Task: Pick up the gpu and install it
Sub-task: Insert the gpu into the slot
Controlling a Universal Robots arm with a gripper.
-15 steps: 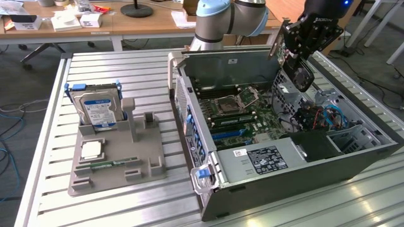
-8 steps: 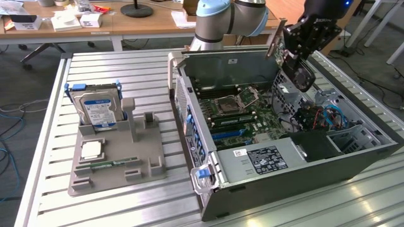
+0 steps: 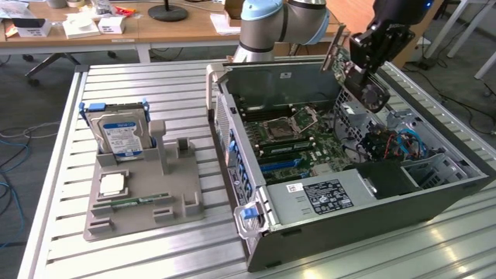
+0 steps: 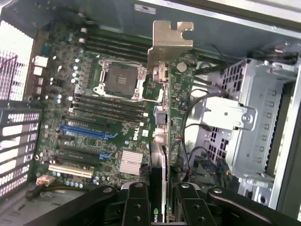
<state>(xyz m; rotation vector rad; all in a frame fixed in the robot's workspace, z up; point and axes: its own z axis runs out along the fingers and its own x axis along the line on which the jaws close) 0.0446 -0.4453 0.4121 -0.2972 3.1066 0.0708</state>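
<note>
– Above the open computer case (image 3: pixel 403 197), toward its far end on the exterior view's right: what is the status of the card?

– The gpu (image 3: pixel 370 92) is in the air, clear of the case, with the motherboard (image 4: pixel 94 117) below it. The gripper (image 3: pixel 358 67) has its claw pinching the gpu by one end, a finger on each flat face. The metal bracket (image 4: pixel 167 40) is at the opposite end, pointing away from the claw.

– What does correct execution require at this stage?

– Judged from this position:
1. Hold the card edge-on to the board, without twist in the claw.
2. Bring its connector edge parallel to the chosen expansion slot. The blue slot (image 4: pixel 87 133) lies to one side of the card's present line, so a lateral correction appears necessary.
3. Direct the bracket toward the case wall that carries the slot openings.

– What are the hazards?

– Loose cables (image 3: pixel 399 142) lie near, on the exterior view's right, and can snag the card. An end grip gives leverage, so tilt is likely under contact. Descend slowly.
</note>
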